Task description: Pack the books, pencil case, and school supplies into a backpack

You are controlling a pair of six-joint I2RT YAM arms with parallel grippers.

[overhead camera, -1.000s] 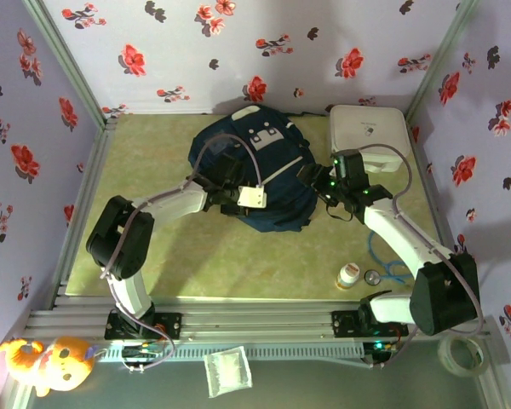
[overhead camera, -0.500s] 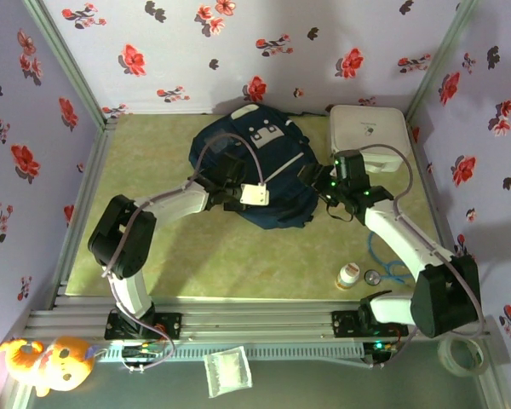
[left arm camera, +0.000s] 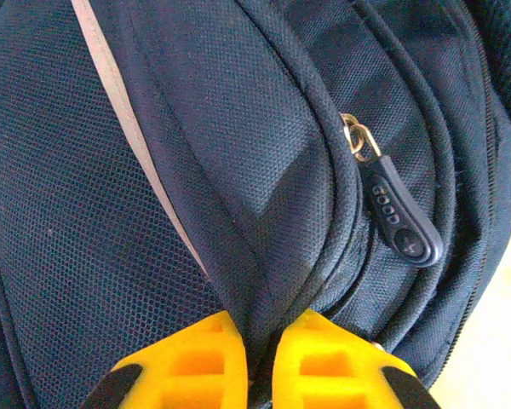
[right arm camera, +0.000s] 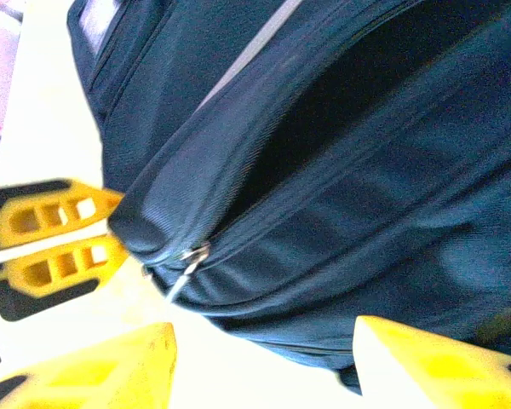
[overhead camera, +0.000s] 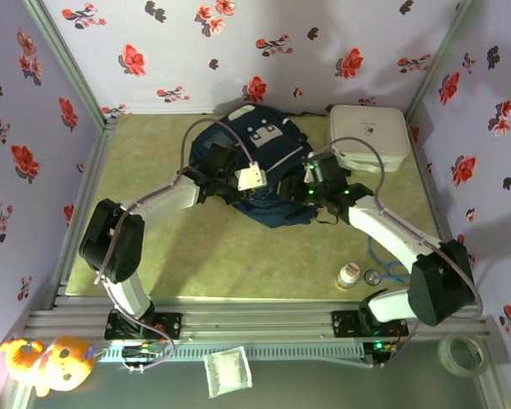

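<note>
The navy backpack (overhead camera: 257, 149) lies at the back middle of the table, buckle tabs up. My left gripper (overhead camera: 266, 187) is shut on a fold of its fabric (left arm camera: 264, 281) beside the white stripe (left arm camera: 119, 94); a dark zipper pull (left arm camera: 400, 226) lies just to the right. My right gripper (overhead camera: 301, 182) stands open at the pack's right side, its yellow fingers (right arm camera: 443, 366) either side of the lower seam, close to a metal zipper slider (right arm camera: 192, 256). In the right wrist view the left gripper (right arm camera: 55, 241) pinches the pack's corner. The books and the pencil case are out of view.
A white rounded box (overhead camera: 369, 136) stands at the back right. A small bottle (overhead camera: 349, 274), a round item (overhead camera: 373, 275) and a blue cord (overhead camera: 381, 254) lie near the right arm's base. Flowered walls enclose the table on three sides.
My left gripper has closed on the backpack's fabric and pulled it up and toward the back. My right gripper has swung left up against the pack, jaws narrowing a little.
</note>
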